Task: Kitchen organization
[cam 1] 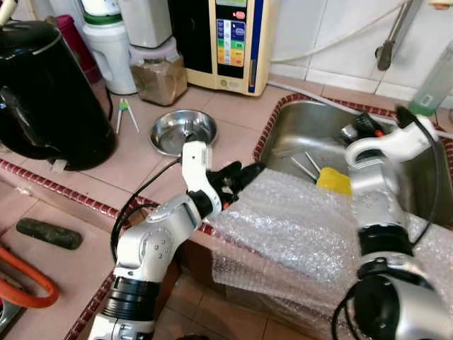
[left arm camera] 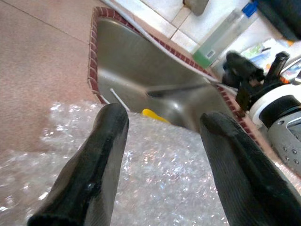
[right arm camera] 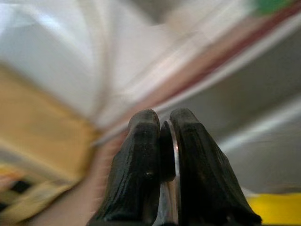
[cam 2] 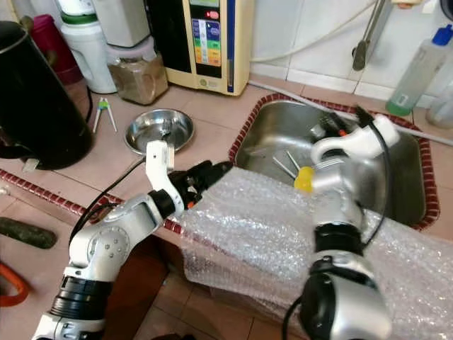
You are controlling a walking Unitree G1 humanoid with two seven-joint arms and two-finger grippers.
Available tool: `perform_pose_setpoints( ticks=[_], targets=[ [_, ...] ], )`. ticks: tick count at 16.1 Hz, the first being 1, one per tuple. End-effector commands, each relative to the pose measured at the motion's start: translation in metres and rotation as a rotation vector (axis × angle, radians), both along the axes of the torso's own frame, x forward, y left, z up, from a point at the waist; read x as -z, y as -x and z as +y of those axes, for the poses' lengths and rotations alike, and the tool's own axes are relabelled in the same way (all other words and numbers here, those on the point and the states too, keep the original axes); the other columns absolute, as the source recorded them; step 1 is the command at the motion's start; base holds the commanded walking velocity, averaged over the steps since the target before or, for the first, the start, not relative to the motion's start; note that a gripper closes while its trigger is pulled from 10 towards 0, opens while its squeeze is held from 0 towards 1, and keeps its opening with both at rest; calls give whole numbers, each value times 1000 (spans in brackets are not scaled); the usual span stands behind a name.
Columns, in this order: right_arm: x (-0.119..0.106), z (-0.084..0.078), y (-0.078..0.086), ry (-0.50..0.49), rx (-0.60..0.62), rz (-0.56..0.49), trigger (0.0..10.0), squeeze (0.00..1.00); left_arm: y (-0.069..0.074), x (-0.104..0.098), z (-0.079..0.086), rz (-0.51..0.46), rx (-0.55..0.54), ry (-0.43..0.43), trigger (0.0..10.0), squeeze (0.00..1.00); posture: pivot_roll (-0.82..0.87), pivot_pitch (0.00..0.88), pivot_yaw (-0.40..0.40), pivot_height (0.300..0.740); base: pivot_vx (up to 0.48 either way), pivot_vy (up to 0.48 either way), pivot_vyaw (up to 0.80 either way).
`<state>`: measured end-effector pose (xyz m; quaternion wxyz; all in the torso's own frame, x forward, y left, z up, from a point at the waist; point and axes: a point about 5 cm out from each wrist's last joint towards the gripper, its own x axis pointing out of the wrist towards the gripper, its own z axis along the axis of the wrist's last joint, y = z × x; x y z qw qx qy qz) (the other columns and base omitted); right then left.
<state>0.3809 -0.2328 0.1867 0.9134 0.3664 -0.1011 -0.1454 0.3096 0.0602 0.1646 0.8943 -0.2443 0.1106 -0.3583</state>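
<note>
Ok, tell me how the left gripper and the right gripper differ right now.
The left gripper has its fingers spread apart, holding nothing; the right gripper is pinched shut on a thin metal piece. The left gripper sits at the far left corner of the bubble wrap on the counter, while the right gripper reaches over the sink. Both have two long black fingers.

On the pink tiled bench (cam 1: 233, 113) a round steel bowl (cam 1: 182, 130) sits beside the steel sink (cam 1: 311, 131); the left claw (cam 1: 241, 175) rests at the clear bubble wrap sheet (cam 1: 297, 227) draped over the sink's edge
</note>
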Motion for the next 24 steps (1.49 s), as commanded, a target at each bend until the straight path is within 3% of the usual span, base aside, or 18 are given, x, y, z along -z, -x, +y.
perform_pose_setpoints(
  ticks=[1, 3, 4, 5, 6, 7, 10, 17, 18, 20, 22, 24],
  targets=[
    [4, -13, 4, 43, 87, 47, 0, 0, 3, -2, -4, -34, 23, -23, 10000, 1000, 64, 110, 54, 740, 0, 0, 0],
    [3, -21, 6, 118, 129, 70, 0, 0, 4, -2, -6, -50, 39, -43, 10000, 1000, 65, 109, 55, 740, 0, 0, 0],
    [6, -24, 5, 136, 147, 99, 1098, 0, 4, -1, -7, -59, 39, -57, 10000, 1000, 65, 109, 55, 740, 0, 0, 0],
    [9, -26, 5, 130, 158, 118, 10000, 0, 4, 0, -7, -64, 38, -63, 10000, 1000, 65, 109, 55, 740, 0, 0, 0],
    [12, -26, 5, 122, 166, 131, 10000, 0, 4, 0, -8, -67, 38, -64, 10000, 1000, 55, 100, 54, 740, 0, 0, 0],
    [14, -27, 5, 154, 179, 157, 10000, 1000, 3, 0, -8, -83, 32, -78, 10000, 1000, 55, 100, 54, 740, 0, 0, 0],
    [20, -27, 6, 202, 200, 214, 10000, 1000, 3, 1, -9, -75, 24, -71, 10000, 1000, 57, 98, 52, 740, 0, 0, 0],
    [16, -11, 0, 255, 122, 152, 10000, 1000, -2, 2, -3, -105, -28, -110, 10000, 1000, 60, 93, 55, 740, 0, 0, 0],
    [14, -4, -2, 251, 73, 119, 10000, 1000, -4, 1, -1, -119, -50, -128, 10000, 1000, 60, 93, 55, 740, 0, 0, 0],
    [8, 26, -2, 286, -101, 16, 10000, 1000, -14, 0, 10, -177, -159, -190, 10000, 1000, 54, 87, 48, 740, 0, 0, 0],
    [8, 45, 7, 355, -195, -54, 10000, 1000, -17, -2, 18, -257, -224, -239, 10000, 1000, 50, 85, 45, 740, 0, 0, 0],
    [7, 58, 21, 346, -272, -122, 10000, 1000, -21, -1, 28, -325, -319, -301, 10000, 1000, 45, 85, 45, 740, 0, 0, 0]
  ],
)
